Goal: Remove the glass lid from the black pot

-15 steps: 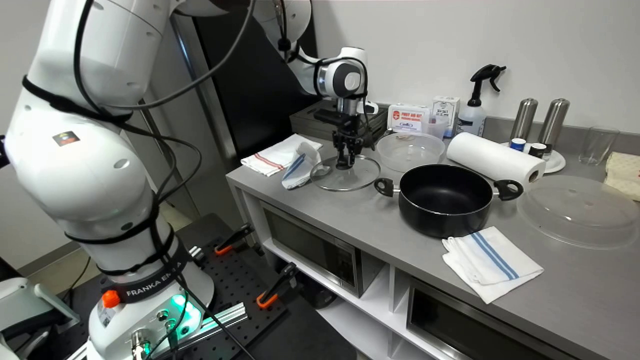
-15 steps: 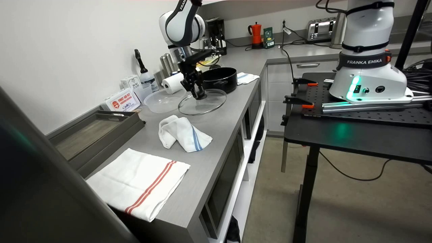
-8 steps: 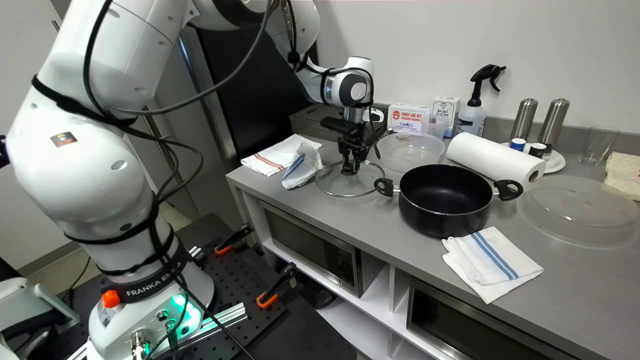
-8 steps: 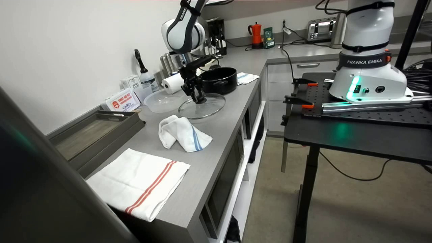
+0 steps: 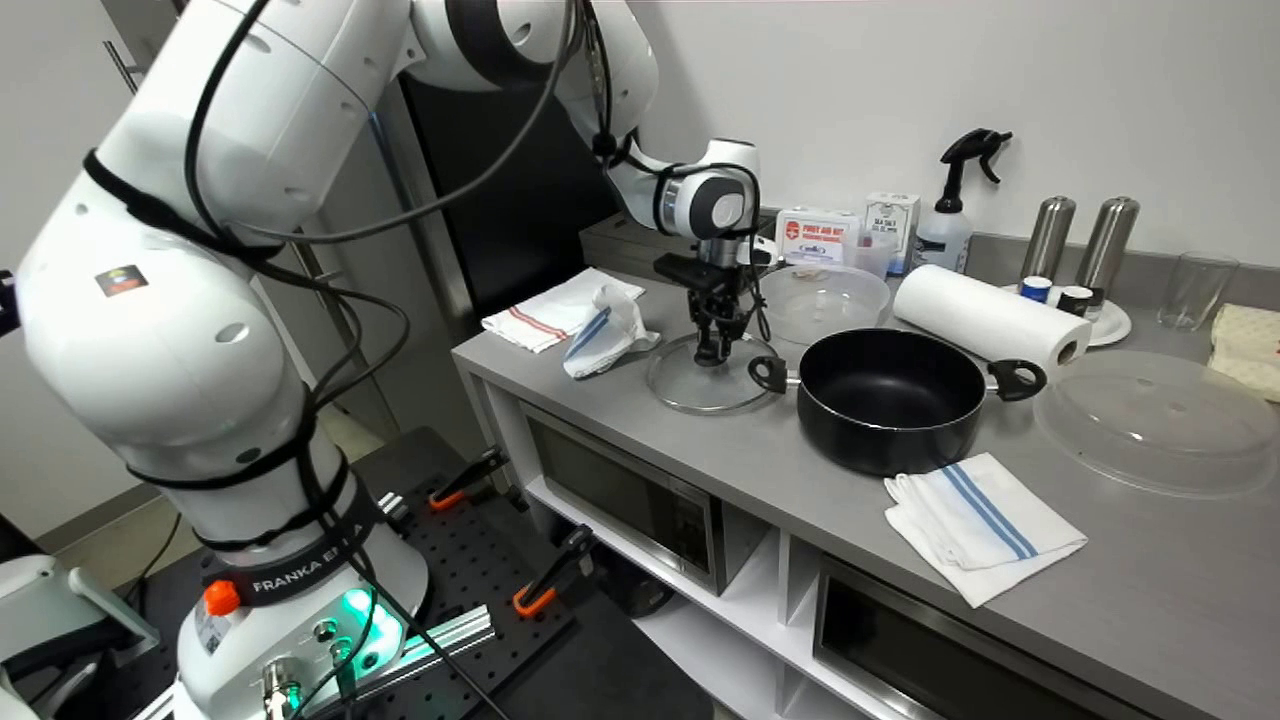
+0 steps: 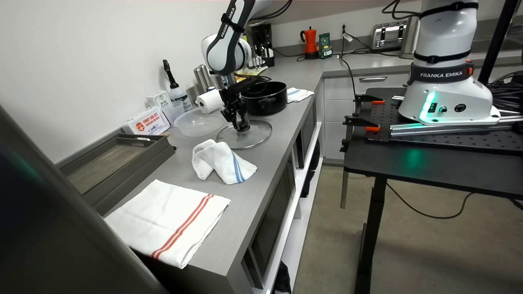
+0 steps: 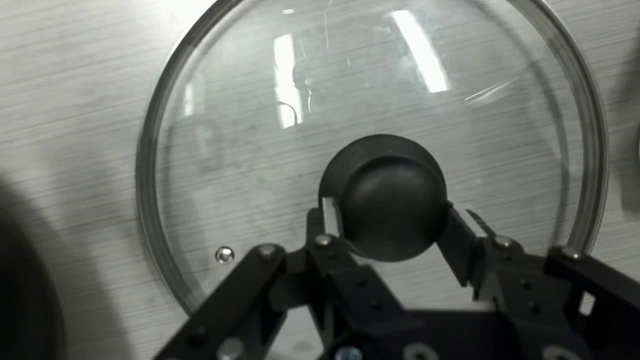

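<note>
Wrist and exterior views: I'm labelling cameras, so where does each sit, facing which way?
An exterior view sits high by the robot base, facing across the counter; most of the arm shows.
An exterior view sits beyond the counter's end, facing along it past the red-striped towel; base and outer arm show.
The wrist view rides the arm's end, facing the glass lid below; the gripper shows.
Both exterior views share the black pot.
</note>
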